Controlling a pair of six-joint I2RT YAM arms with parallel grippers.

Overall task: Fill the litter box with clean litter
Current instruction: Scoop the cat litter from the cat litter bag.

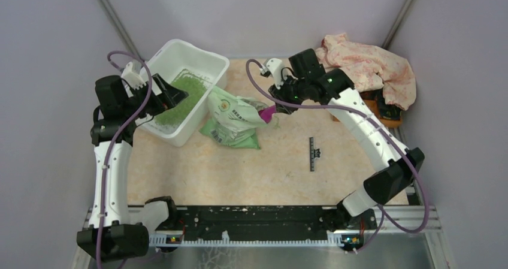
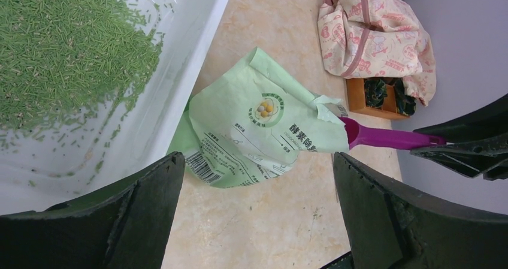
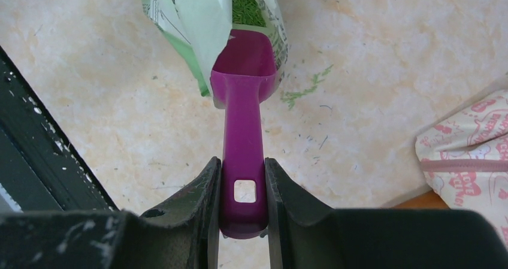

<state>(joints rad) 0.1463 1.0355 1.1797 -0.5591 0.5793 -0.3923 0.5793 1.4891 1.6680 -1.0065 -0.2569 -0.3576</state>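
Gripping the purple scoop [image 3: 242,95] by its handle, my right gripper [image 3: 242,174] rests its bowl in the green bag's [image 2: 257,125] mouth; my left gripper [image 2: 257,161] hangs wide open over the litter box [image 1: 193,52], far left, clean litter [image 1: 183,98] piled inside.

Light and picture quality: bright, even, diffuse; shadows soft.

Top view: soft light from overhead, and the table [image 1: 239,167] is lit evenly from edge to edge, with faint, blurred shadows under the arms. The white litter box [image 1: 186,53] at the far left corner is close to blown-out along its rim. Left wrist view: the clean litter [image 2: 60,47] and the print on the bag [image 2: 251,125] are sharp. The left tool [image 2: 257,160] fingers [image 2: 144,215] are dark, underexposed and soft. Right wrist view: the scoop [image 3: 242,131] is sharp with a mild sheen. The right tool [image 3: 242,161] fingers [image 3: 180,221] are near-black and slightly out of focus. All views are crisp at mid-distance.
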